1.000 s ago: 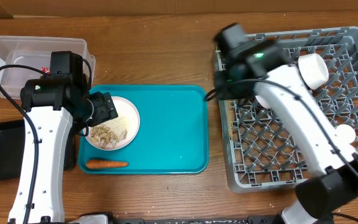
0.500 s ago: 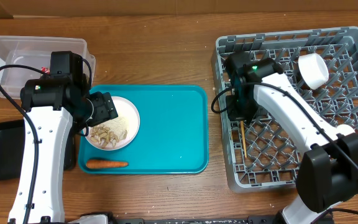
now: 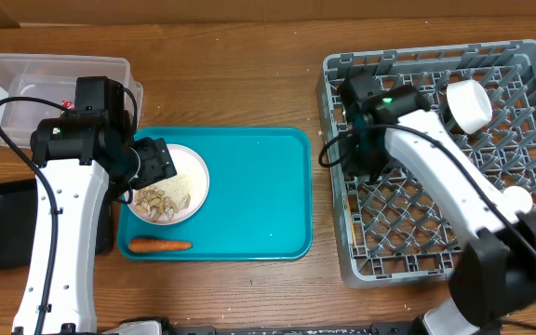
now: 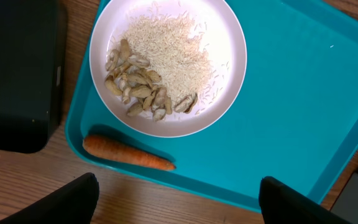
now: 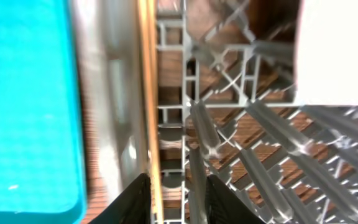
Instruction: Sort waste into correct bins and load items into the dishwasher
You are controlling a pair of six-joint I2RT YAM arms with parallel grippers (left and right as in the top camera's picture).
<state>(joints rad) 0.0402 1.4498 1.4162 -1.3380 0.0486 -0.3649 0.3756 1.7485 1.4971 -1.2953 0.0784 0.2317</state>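
A white plate (image 4: 166, 62) with rice (image 4: 169, 46) and tan food scraps (image 4: 142, 93) sits on the teal tray's left end, with an orange carrot (image 4: 126, 154) in front of it. My left gripper (image 4: 182, 205) hangs open above the tray, holding nothing; in the overhead view it (image 3: 152, 163) is over the plate (image 3: 170, 186). My right gripper (image 5: 182, 202) is low inside the grey dish rack (image 3: 435, 242), at its left side (image 3: 366, 163). Its jaws stand slightly apart, and a pale chopstick (image 5: 146, 93) runs along the left finger. A white cup (image 3: 468, 104) sits in the rack.
The clear tub (image 3: 26, 70) stands at the back left with a bit of red in it. The black tray (image 3: 3, 223) lies left of the teal tray (image 3: 259, 195). Another white piece (image 3: 515, 198) sits at the rack's right side. The rack's pegs (image 5: 207, 130) crowd around my right fingers.
My right arm swung from the rack's back-left corner down into its left side. Its jaws have parted. The chopstick seen hanging below it still shows overhead, along the rack's left wall. The left arm is still.
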